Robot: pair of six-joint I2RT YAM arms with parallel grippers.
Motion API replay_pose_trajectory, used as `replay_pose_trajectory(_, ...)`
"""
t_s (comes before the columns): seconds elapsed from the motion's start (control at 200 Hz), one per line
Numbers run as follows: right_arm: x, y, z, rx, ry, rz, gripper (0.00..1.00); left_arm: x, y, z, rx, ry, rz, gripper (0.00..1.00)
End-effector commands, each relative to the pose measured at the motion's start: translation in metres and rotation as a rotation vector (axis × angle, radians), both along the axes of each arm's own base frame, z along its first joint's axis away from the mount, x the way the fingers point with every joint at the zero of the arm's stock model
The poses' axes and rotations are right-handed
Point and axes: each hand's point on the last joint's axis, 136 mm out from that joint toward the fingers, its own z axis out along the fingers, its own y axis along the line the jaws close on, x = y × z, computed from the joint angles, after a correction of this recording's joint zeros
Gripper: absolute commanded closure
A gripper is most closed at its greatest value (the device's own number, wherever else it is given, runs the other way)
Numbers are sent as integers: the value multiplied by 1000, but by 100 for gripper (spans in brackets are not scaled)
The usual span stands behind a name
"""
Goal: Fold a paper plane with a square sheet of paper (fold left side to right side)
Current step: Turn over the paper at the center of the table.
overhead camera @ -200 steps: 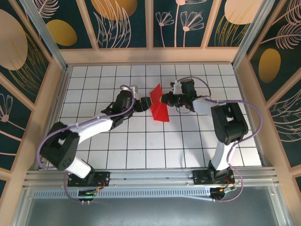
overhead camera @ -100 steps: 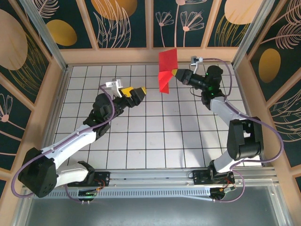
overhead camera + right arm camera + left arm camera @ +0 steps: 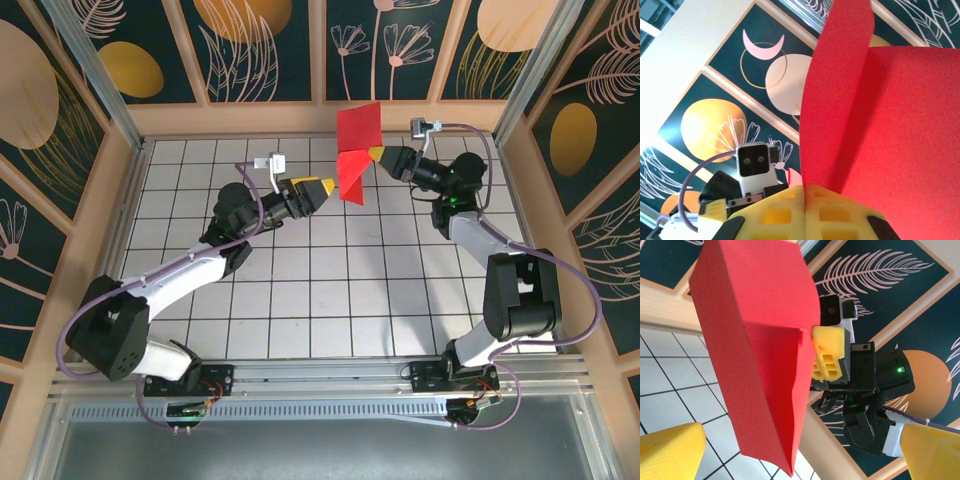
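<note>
Fingertips of the right gripper [image 3: 378, 155] pinch the folded red sheet of paper [image 3: 357, 140], held aloft over the far side of the table [image 3: 300, 290]. The left gripper [image 3: 322, 188], spread wide just beside it, should clamp its lower half squarely.

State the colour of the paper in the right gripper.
Bright red paper; clearest in left wrist view.
</note>
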Motion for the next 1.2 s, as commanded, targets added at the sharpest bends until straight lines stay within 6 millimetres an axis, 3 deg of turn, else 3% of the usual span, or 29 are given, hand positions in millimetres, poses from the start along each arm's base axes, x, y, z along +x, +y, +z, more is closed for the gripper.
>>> replay_pose_trajectory(0.0,-19,7,12,18,-46,55,100,-4,-9,29,-84,-58,-77,1)
replay_pose_trajectory(0.225,-22,17,9,14,-30,82,100,4,-21,28,-121,-27,-130,2)
replay_pose_trajectory(0.395,-24,20,8,15,-20,93,100,5,-25,25,-137,-16,-147,8)
replay_pose_trajectory(0.651,-24,23,6,17,-7,97,100,7,-27,23,-164,-3,-163,32)
replay_pose_trajectory(0.881,-20,24,0,1,9,75,100,6,-25,29,-171,-16,-153,64)
replay_pose_trajectory(1.191,-12,19,-10,-127,-5,-51,71,8,-19,23,-133,-7,-104,92)
